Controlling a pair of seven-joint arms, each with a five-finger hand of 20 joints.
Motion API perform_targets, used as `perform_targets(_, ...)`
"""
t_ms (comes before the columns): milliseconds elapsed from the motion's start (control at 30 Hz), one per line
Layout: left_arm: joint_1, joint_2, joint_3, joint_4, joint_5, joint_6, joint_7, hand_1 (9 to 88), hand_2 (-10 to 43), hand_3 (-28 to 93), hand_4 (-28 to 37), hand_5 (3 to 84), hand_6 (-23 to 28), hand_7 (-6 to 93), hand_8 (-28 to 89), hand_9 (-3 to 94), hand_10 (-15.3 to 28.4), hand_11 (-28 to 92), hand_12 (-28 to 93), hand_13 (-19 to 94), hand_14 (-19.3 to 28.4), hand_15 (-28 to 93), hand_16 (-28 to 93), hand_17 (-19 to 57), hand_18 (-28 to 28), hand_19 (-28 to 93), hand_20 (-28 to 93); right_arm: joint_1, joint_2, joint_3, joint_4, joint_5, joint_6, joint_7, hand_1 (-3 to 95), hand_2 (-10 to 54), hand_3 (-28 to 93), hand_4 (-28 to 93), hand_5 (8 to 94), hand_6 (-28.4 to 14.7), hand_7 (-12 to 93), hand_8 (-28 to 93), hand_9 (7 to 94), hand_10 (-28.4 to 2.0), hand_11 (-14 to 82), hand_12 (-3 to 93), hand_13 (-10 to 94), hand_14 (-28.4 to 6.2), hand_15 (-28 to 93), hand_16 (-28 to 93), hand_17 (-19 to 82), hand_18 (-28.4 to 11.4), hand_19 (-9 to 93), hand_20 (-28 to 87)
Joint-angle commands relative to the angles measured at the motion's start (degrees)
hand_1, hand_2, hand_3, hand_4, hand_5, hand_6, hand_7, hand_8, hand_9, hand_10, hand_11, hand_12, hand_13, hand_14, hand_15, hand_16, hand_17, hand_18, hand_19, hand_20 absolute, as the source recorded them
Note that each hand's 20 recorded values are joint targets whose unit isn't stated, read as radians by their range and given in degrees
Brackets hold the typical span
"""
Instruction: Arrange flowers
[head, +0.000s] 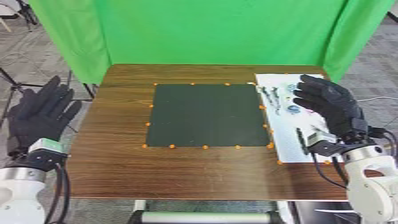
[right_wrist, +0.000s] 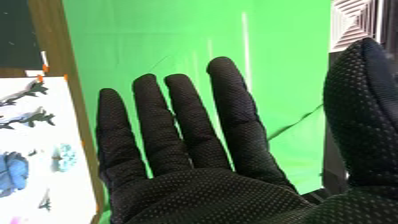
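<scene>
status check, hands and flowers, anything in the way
Left hand open, off the table's left side. Right hand open, above white sheet. Flowers on sheet, ungrasped.

A brown table (head: 204, 182) stands on grey carpet (head: 31, 62). Beyond its far edge hangs a bright green curtain (head: 213, 35), with folds toward both sides. In the head view, thin black stand legs (head: 11, 78) rise near the left edge, and something pale (head: 8, 11) in the far left corner is too small to make out. A thin pale cable (head: 378, 98) lies on the carpet at right. A pale grey bar (head: 204, 218) runs crosswise below the table's near edge. The right wrist view has a white panel (right_wrist: 354, 21) with nested squares beside the curtain, and a dark cord (right_wrist: 296, 121) slanting in front of the green.
</scene>
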Motion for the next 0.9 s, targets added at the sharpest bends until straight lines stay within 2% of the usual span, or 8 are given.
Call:
perform_targets(33,2.1,-1.76,-0.57,-1.49,0.65,0.59,1.00,26.0,11.7,71,-28.3,35.5,4.4,9.2,-9,26.1,11.0,14,6,16,7.9,22,-9,-3.2,9.8,30,8,-1.1,-0.3,0.3,-1.1,-1.3,0.8,0.1,17.8,-6.5,81,-26,45.8,-4.0,20,-13,42.8,-15.5,8.6,15.5,33,-14.4,17,19,11,-18.6,38,19)
perform_targets(400,3.6,-2.32,-2.25,-2.48,0.39,0.75,2.06,26.1,11.8,71,-28.3,35.9,4.5,9.3,-9,26.5,11.0,15,6,17,8.2,22,-9,-3.2,10.0,30,8,-2.6,1.0,1.0,-3.1,-6.6,4.5,0.8,18.2,-6.7,81,-26,45.9,-4.0,21,-13,43.2,-15.7,8.9,15.4,34,-14.3,18,19,11,-18.8,39,19)
perform_targets(533,5.1,-2.25,-3.43,-3.11,0.34,1.18,3.10,26.1,11.8,71,-28.3,36.1,4.5,9.5,-9,26.7,11.1,15,6,17,8.3,23,-9,-3.3,10.2,30,8,-4.9,2.8,1.1,-5.5,-17.2,10.5,3.6,18.9,-7.4,81,-26,45.9,-4.3,21,-13,43.4,-16.0,9.5,15.5,34,-14.4,19,19,11,-19.5,41,20)
perform_targets(600,5.4,-2.31,-4.10,-3.23,1.24,2.35,3.28,26.2,11.8,71,-28.3,36.1,4.5,9.5,-9,26.9,11.3,15,6,17,8.3,23,-9,-3.3,10.3,30,8,-6.1,4.3,-0.6,-6.5,-22.7,17.8,5.1,19.7,-8.5,81,-27,45.6,-4.5,21,-13,43.6,-16.0,10.1,15.5,35,-14.6,21,19,11,-19.9,43,20)
perform_targets(667,5.7,-1.93,-4.56,-3.27,0.68,2.31,3.89,26.1,11.8,71,-28.3,36.1,4.5,9.5,-9,26.9,11.3,15,6,17,8.3,23,-9,-3.3,10.3,30,8,-7.0,6.5,-3.2,-7.4,-31.5,27.3,9.4,20.6,-9.4,81,-27,47.1,-4.8,23,-14,46.2,-16.0,12.6,15.1,38,-14.8,25,17,12,-20.7,46,20)
perform_targets(700,5.5,-1.83,-4.65,-3.25,0.56,2.24,3.91,26.1,11.7,71,-28.3,36.1,4.5,9.5,-9,26.9,11.4,15,6,17,8.3,23,-9,-3.3,10.3,30,8,-7.4,7.0,-3.8,-7.8,-37.7,29.1,12.8,20.9,-9.5,81,-27,48.2,-4.9,23,-14,48.2,-15.8,13.8,15.0,39,-14.6,27,17,13,-20.8,47,20)
perform_targets(833,5.3,-1.49,-5.08,-3.20,0.77,1.97,3.30,26.2,11.7,71,-28.3,36.3,4.5,9.6,-9,27.0,11.3,15,6,17,8.4,23,-9,-3.4,10.4,30,8,-11.1,8.1,-2.8,-9.5,-52.4,27.3,19.1,20.8,-9.5,80,-28,50.8,-5.3,24,-15,51.5,-16.4,15.4,14.8,42,-15.3,31,15,14,-22.2,52,21)
perform_targets(900,5.6,-1.10,-5.29,-3.16,0.55,2.50,3.97,26.2,11.7,71,-28.3,36.3,4.5,9.7,-9,27.0,11.3,15,6,17,8.5,23,-9,-3.4,10.4,31,8,-9.1,9.8,-6.0,-8.9,-59.0,26.7,23.7,19.7,-9.5,78,-28,51.5,-5.7,24,-15,52.8,-16.8,16.2,15.2,43,-15.5,32,15,15,-22.6,55,22)
